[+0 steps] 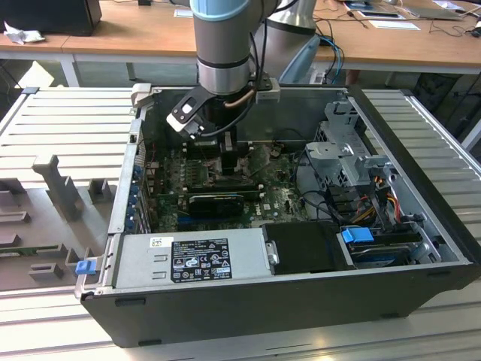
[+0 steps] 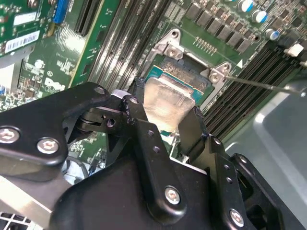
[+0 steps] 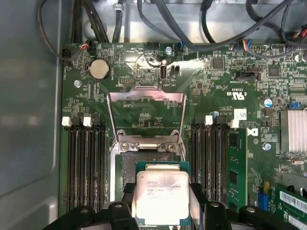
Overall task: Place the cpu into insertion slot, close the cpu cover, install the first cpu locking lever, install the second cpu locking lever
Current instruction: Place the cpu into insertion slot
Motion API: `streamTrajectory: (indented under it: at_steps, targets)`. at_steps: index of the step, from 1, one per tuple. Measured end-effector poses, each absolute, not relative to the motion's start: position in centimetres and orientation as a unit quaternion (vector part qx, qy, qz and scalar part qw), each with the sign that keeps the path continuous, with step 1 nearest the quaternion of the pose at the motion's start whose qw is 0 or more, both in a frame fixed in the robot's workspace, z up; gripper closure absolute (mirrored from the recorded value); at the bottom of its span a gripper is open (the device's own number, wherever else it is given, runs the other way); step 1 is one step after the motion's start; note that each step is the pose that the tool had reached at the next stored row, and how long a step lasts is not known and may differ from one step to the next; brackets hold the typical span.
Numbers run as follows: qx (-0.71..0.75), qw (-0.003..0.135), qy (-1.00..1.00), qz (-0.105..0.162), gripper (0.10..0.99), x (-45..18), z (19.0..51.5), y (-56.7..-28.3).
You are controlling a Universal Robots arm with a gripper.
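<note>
My gripper (image 3: pixel 161 192) is shut on the cpu (image 3: pixel 160 199), a silver-topped square chip, with one black finger against each of two opposite sides. In the second wrist view the cpu (image 2: pixel 168 98) sits between the fingers (image 2: pixel 139 120) of the gripper (image 2: pixel 165 117), just over the insertion slot (image 2: pixel 194 76). Part of the insertion slot's dark pin field (image 3: pixel 139 159) shows beside the chip. The cpu cover (image 3: pixel 146 96), a thin silvery frame, stands swung open beyond the slot. A thin wire locking lever (image 2: pixel 261 85) sticks out from the slot's corner. In the exterior view the gripper (image 1: pixel 225 150) is down inside the computer case.
Long black memory slots (image 3: pixel 86 163) run along both sides of the slot. Cables (image 3: pixel 192 28) hang over the board's far edge. The case (image 1: pixel 421 195) holds a power supply (image 1: pixel 195 256), a black expansion card (image 1: pixel 218 201) and a drive cage (image 1: pixel 349 158).
</note>
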State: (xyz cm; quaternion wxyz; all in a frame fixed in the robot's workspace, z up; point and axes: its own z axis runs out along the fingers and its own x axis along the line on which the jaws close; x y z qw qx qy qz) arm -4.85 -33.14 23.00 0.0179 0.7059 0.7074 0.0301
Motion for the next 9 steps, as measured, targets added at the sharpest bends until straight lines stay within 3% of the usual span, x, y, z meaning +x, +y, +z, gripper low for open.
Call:
streamTrajectory:
  at_steps: [9]
  targets:
    - [0.708,0.017,0.705,0.03,0.561,-5.09,22.17,-32.95]
